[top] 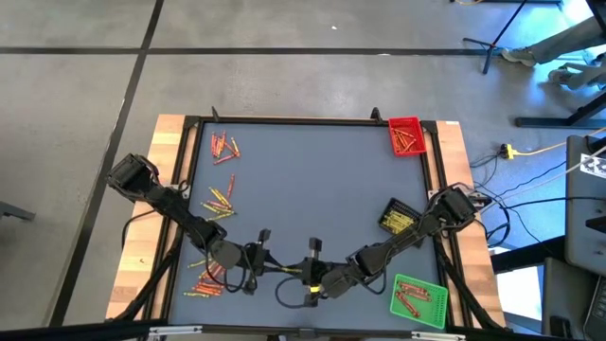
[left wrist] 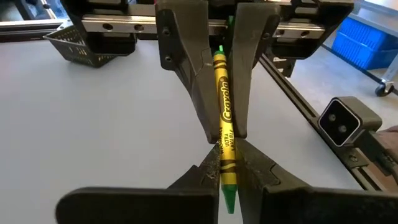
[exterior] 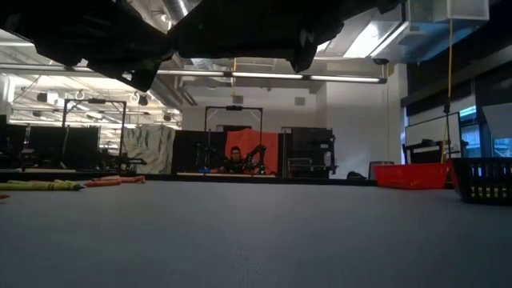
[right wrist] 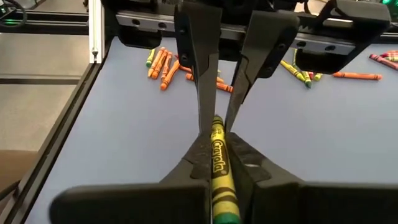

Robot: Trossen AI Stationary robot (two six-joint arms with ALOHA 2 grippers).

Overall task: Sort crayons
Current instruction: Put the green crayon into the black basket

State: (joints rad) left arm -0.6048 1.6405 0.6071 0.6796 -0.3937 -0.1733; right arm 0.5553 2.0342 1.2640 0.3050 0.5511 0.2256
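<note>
left gripper (top: 268,260): sits near the front edge of the table, a bit left of centre, fingers pinching one end of a yellow-green crayon (left wrist: 224,118)
right gripper (top: 310,273): right up against the left one, nose to nose, fingers pinching the other end of that same crayon
the crayon itself: held off the mat between the two grippers, both have a grip on it, "crayola" label facing up
loose crayons (top: 223,147): three bunches down the left side of the grey mat (top: 312,180), far-left corner, mid-left and front-left, mix of red, orange and yellow
red tray (top: 406,135): far-right corner, some crayons inside
black tray (top: 398,217): right edge, yellowish ones in it
green tray (top: 419,301): front-right corner, holds reddish ones
</note>
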